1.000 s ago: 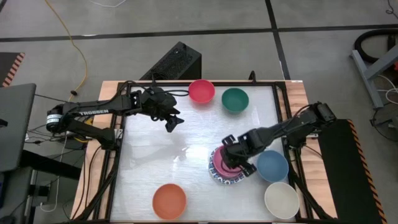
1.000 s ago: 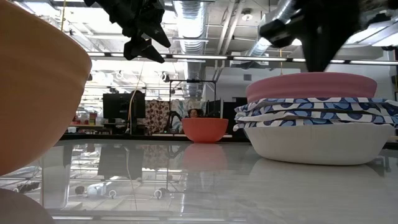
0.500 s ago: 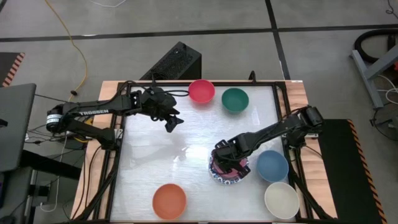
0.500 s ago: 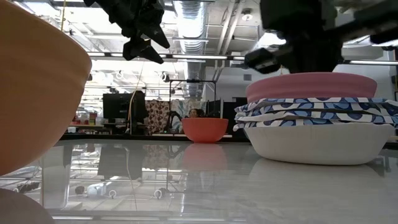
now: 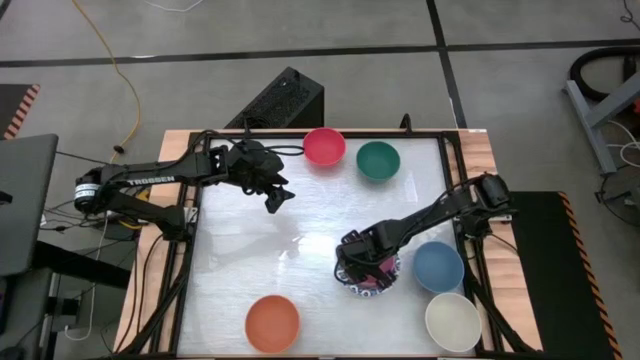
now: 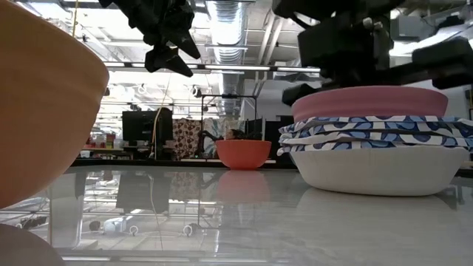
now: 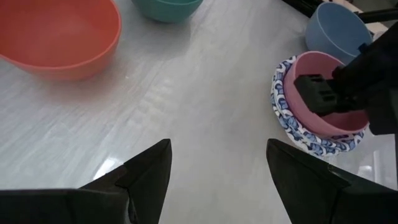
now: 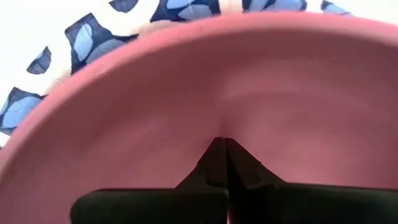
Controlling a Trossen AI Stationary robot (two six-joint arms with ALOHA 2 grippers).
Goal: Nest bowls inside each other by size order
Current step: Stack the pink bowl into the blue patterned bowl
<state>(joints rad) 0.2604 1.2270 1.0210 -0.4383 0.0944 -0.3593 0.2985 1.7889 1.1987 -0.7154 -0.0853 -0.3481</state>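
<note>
With its fingers pressed together, empty, the right claw (image 5: 362, 262) sits inside the pink bowl (image 5: 372, 270) atop the patterned bowls (image 6: 377, 135); next likely fetching the blue bowl (image 5: 438, 266).

red bowl (image 5: 324, 146): plain red, no pattern
teal bowl (image 5: 378, 160): plain teal-green
pink bowl (image 7: 320, 99): plain soft pink — same pink fills the right wrist view
patterned bowls (image 6: 373, 131): blue-and-white leaf-like print on the rims, plain white on the outside below
blue bowl (image 5: 438, 266): plain mid blue
cream bowl (image 5: 453, 321): plain off-white
orange bowl (image 5: 272, 323): plain orange, pale peach up close in the low view
table (image 5: 260, 250): glossy white-grey top — light wood edge, black frame
left gripper (image 5: 277, 199): black
right gripper (image 8: 224, 163): black
</note>
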